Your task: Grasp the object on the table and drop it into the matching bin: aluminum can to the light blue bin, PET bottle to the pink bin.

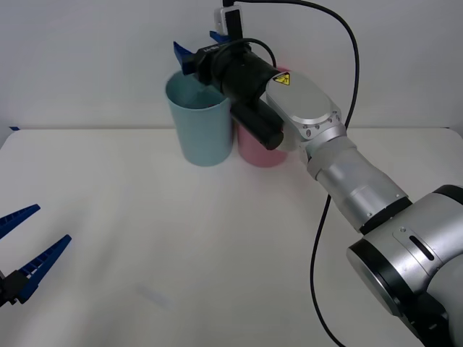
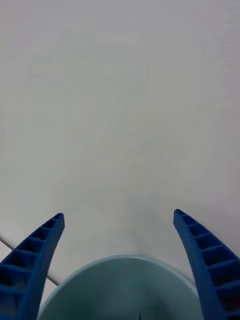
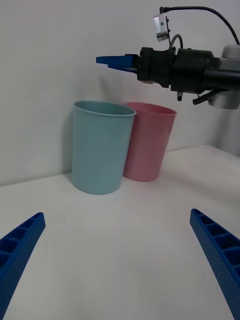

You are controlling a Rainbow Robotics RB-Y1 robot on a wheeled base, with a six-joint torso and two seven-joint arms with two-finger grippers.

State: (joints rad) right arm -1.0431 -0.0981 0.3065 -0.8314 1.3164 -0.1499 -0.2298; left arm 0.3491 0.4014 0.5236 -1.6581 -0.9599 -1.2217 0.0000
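My right gripper hovers open just above the rim of the light blue bin, with nothing between its blue fingers. In the right wrist view the right gripper has the light blue bin's mouth directly under it. The pink bin stands right beside the blue one, partly hidden by my right arm. The aluminum can is out of view. My left gripper is held open well above the table's near left corner. Its wrist view shows the light blue bin, the pink bin and the right gripper's fingers above them.
Both bins stand at the table's far edge against a plain white wall. My right arm reaches diagonally across the right half of the table, and a black cable loops from its wrist.
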